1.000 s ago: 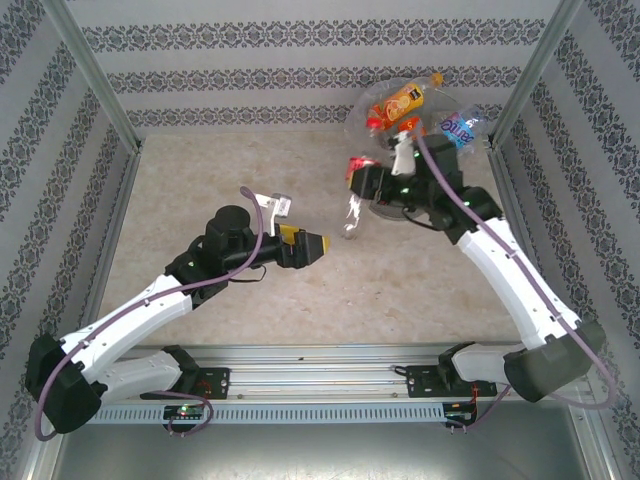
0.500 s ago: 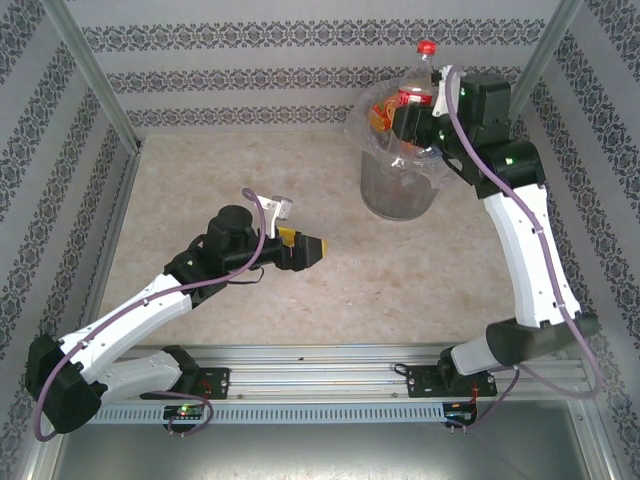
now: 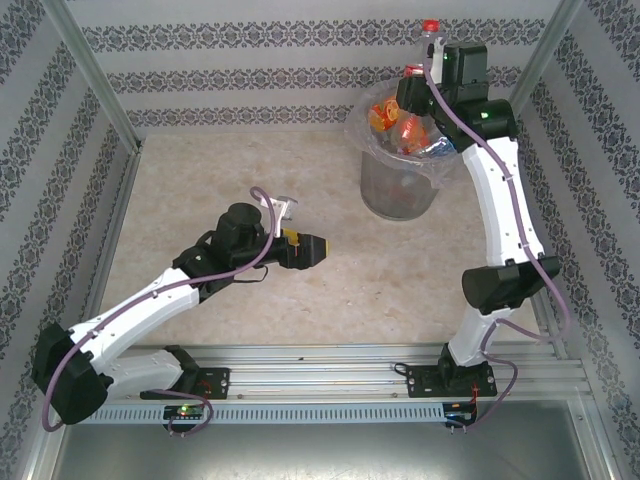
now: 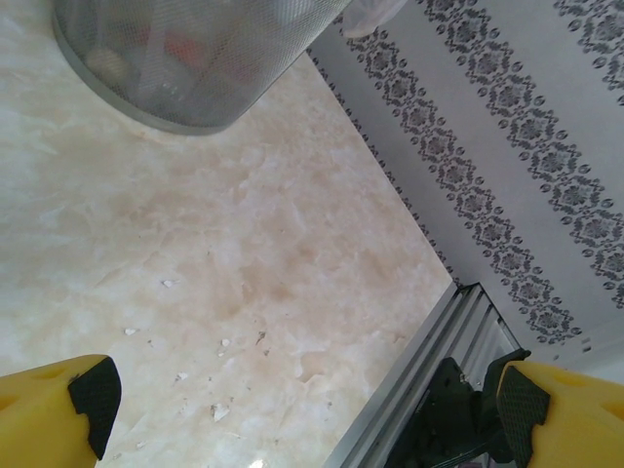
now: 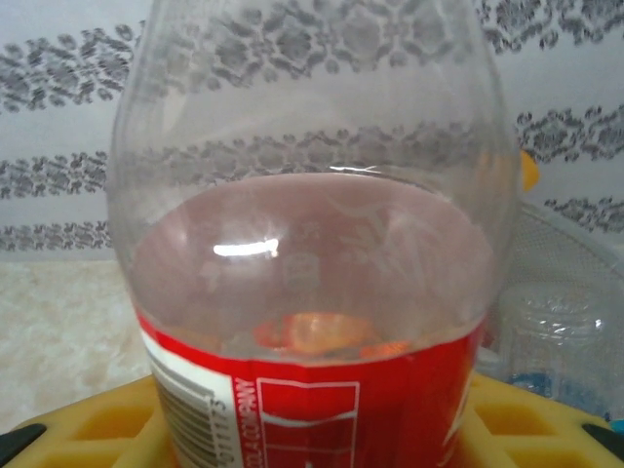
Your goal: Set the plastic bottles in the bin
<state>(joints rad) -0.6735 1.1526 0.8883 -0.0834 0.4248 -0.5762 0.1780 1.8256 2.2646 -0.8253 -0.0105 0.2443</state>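
My right gripper (image 3: 414, 88) is shut on a clear plastic bottle (image 3: 424, 50) with a red label and red cap, held upright above the far rim of the bin (image 3: 398, 195). In the right wrist view the bottle (image 5: 312, 244) stands between the yellow jaws of that gripper (image 5: 312, 439). The tall grey bin is lined with a clear bag. Inside it lie several bottles, among them an orange-labelled one (image 3: 383, 116) and a blue-labelled one (image 3: 441, 148). My left gripper (image 3: 320, 248) hovers open and empty over the table, left of the bin (image 4: 195, 68).
Patterned walls close the table on three sides, and the far wall (image 4: 507, 166) runs close behind the bin. A metal rail (image 3: 320, 360) crosses the near edge. Small white flecks (image 4: 219, 411) lie on the marble tabletop (image 3: 220, 190).
The right arm has raised the red-labelled bottle to above the bin's far rim. The left arm has barely moved.
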